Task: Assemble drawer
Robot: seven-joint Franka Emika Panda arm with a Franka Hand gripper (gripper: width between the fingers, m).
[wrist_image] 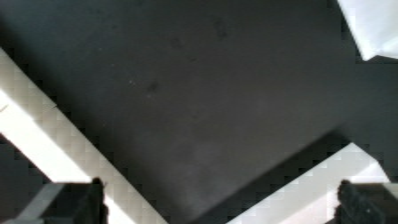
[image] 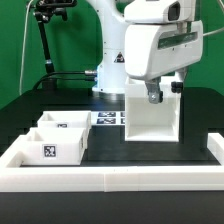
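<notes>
1. Three drawer pieces are out on the black table [image: 105, 152]: one shell [image: 150, 120] and two trays.
2. The shell stands upright just right of centre in the exterior view, with its hollow side facing the camera.
3. Both trays sit in the lower left of that frame. The front tray [image: 55, 148] shows a tag on its near face, and the back tray [image: 66, 123] is tucked right behind it. I can't tell if they're touching.
4. My gripper [image: 153, 96] hangs at the shell's top edge, a bit above the middle of the exterior view. From that angle I can't say whether I'm touching the shell or just in front of it.
5. My jaws are spread wide. In the wrist view my fingers [wrist_image: 71, 205] sit far apart with only dark table and bits of white between them, so I'm pinching nothing.
6. The wrist view also catches a white strip running diagonally and a white corner at the frame edge, but I can't tell which part either one is.
7. The wall [image: 110, 180] runs along the bottom of the exterior view and up its left side.
8. The marker board [image: 108, 117] lies flat mid-frame, between the back tray and the shell.
</notes>
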